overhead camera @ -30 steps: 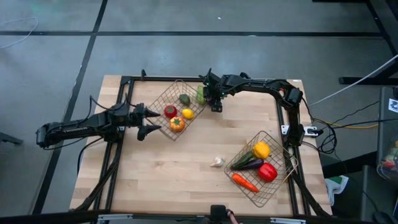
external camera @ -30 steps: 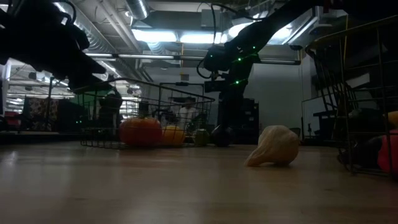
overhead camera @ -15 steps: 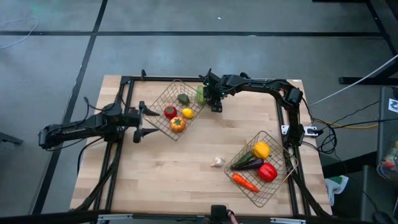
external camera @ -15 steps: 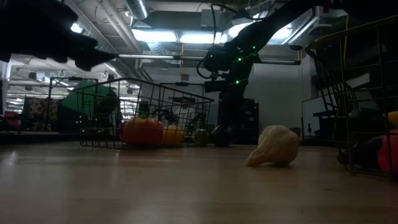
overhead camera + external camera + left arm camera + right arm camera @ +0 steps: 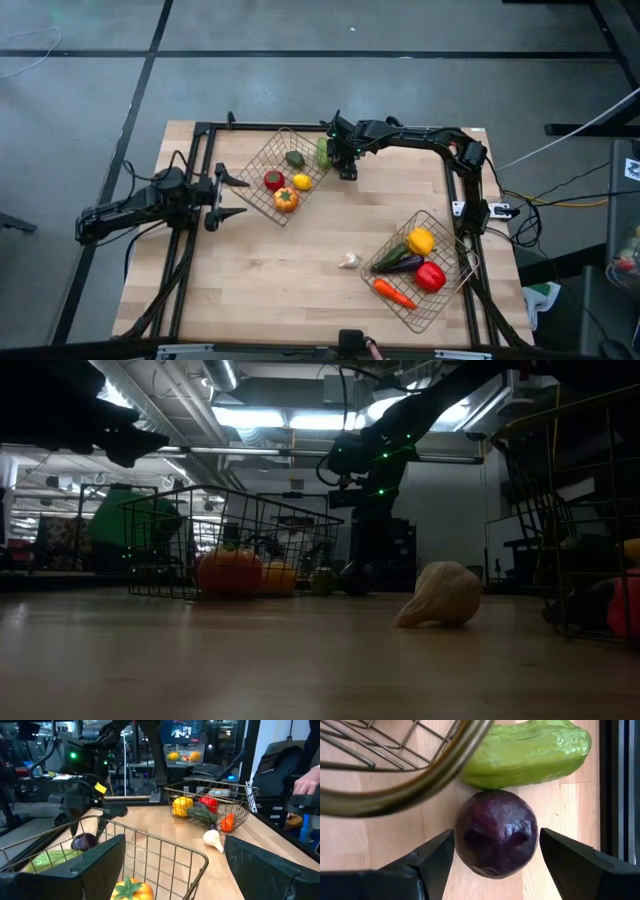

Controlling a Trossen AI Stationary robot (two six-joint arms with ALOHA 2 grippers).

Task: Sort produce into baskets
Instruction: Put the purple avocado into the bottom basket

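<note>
The left gripper [image 5: 228, 196] hangs over the table's left side with its fingers spread wide, holding nothing, just short of the left basket [image 5: 262, 153]. That basket holds a red pepper [image 5: 273, 180], an orange pepper [image 5: 285, 199], a lemon [image 5: 301, 182] and an avocado [image 5: 296, 159].

Just past the basket's far corner, the right gripper [image 5: 496, 852] is low over the table, its fingers parted on either side of a purple onion [image 5: 496, 840] without pressing it (a gap shows on each side). A green cucumber [image 5: 530, 750] lies touching the onion, against the basket's rim.

A garlic bulb [image 5: 349, 261] lies alone on the wooden table [image 5: 280, 280]. Near the right edge, the right basket [image 5: 443, 287] contains a yellow pepper [image 5: 421, 241], an aubergine [image 5: 400, 265], a red pepper [image 5: 431, 276] and a carrot [image 5: 393, 293].

Beyond the table, ceiling lights [image 5: 290, 420] glow in the room.
</note>
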